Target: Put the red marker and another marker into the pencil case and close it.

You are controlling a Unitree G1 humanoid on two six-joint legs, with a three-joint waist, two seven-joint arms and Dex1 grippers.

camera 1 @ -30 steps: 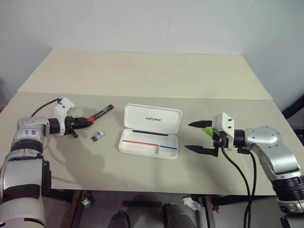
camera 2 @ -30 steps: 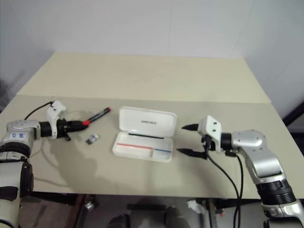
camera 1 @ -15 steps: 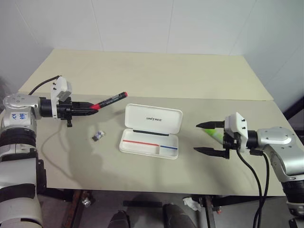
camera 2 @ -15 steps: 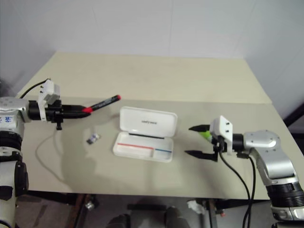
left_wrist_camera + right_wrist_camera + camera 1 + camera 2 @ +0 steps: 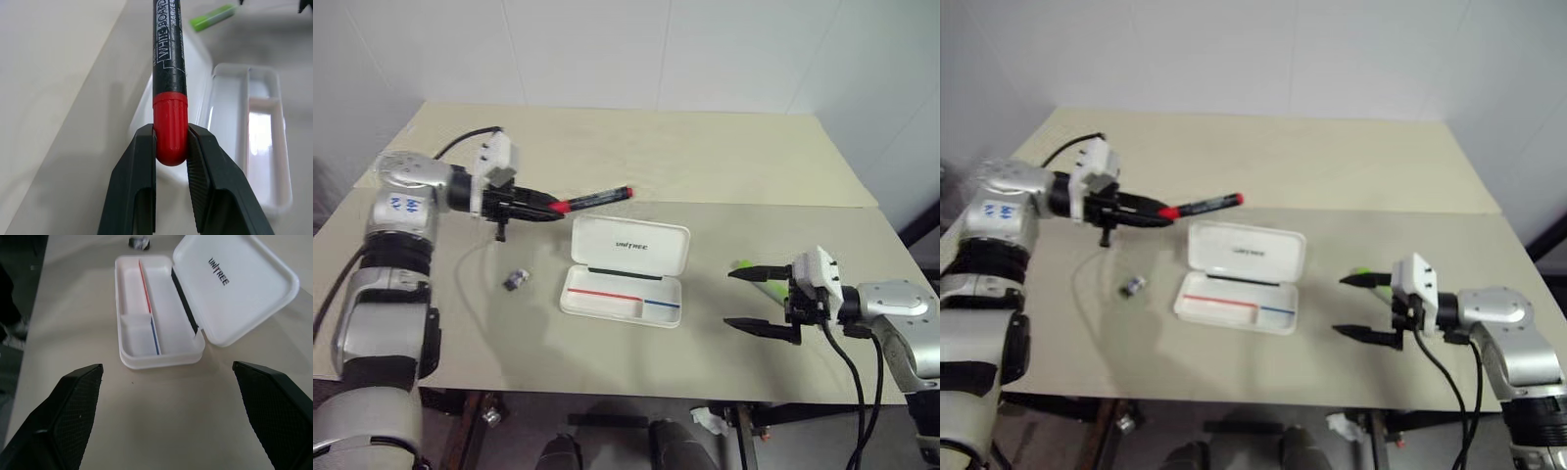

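Note:
The white pencil case (image 5: 636,257) lies open in the middle of the table, lid tipped back and the tray (image 5: 134,335) holding nothing. My left gripper (image 5: 553,208) is shut on the red cap end of the red marker (image 5: 597,197). It holds the marker in the air, roughly level, with its black end over the case's far left corner. In the left wrist view both fingers (image 5: 139,161) pinch the marker (image 5: 168,73). The lime-green marker (image 5: 751,271) lies on the table right of the case. My right gripper (image 5: 729,298) stands open beside it, the far finger just in front of it, nothing held.
A small dark object (image 5: 516,280) lies on the table left of the case. A seam (image 5: 754,203) runs across where two tabletops meet behind the case. White walls stand behind, and the table's front edge is near my right gripper.
My left gripper has lifted the red marker off the table and carried it up and right toward the case's lid. My right gripper, still open, has drawn back to the right.

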